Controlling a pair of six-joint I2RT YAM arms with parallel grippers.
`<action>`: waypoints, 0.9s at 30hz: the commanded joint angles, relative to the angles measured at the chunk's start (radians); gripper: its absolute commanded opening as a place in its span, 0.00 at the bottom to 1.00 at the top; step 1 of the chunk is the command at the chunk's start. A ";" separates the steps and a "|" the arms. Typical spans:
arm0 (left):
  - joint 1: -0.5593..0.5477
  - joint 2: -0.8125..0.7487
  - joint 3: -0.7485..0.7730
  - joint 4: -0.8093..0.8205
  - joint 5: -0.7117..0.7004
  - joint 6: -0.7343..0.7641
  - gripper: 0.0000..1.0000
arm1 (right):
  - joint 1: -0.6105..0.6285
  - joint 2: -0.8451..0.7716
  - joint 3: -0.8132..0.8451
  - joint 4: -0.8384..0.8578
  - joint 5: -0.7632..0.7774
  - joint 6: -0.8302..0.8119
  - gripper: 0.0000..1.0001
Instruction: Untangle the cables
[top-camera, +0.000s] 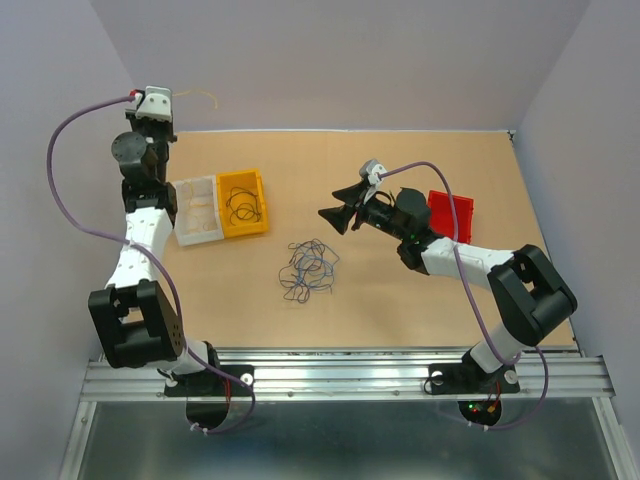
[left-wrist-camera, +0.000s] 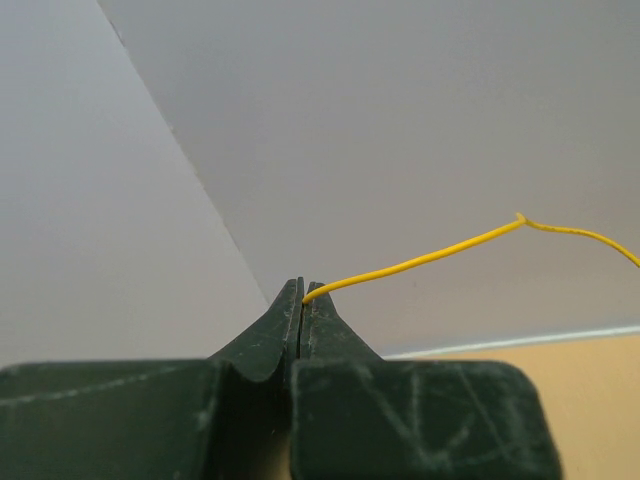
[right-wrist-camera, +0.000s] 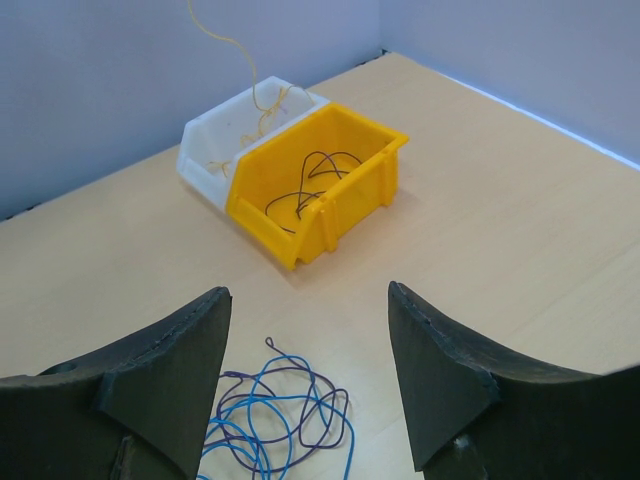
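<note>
We see a small heap of cables (top-camera: 308, 270) on the desk (top-camera: 380, 310), near its middle. They are very thin, blue and dark purple, curled in loops that go every way, so the heap has no long side. Our left tool (left-wrist-camera: 303, 290) is pinched shut on one yellow wire (left-wrist-camera: 420, 262), which runs from the tips out to the right. Our right tool (right-wrist-camera: 305, 295) is wide open near the heap, holding nothing.

Left pincer (left-wrist-camera: 302, 285) tight together, far forward; right pincer (right-wrist-camera: 307, 290) wide apart, pointing leftward.
</note>
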 joint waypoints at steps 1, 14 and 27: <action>0.003 0.005 -0.082 0.092 -0.009 -0.011 0.00 | 0.007 -0.024 -0.019 0.060 0.003 -0.005 0.70; 0.016 -0.021 -0.283 -0.049 -0.038 -0.042 0.00 | 0.007 -0.043 -0.034 0.059 0.013 -0.010 0.70; 0.049 -0.057 -0.230 -0.088 0.415 -0.117 0.00 | 0.007 -0.038 -0.030 0.059 0.009 -0.008 0.70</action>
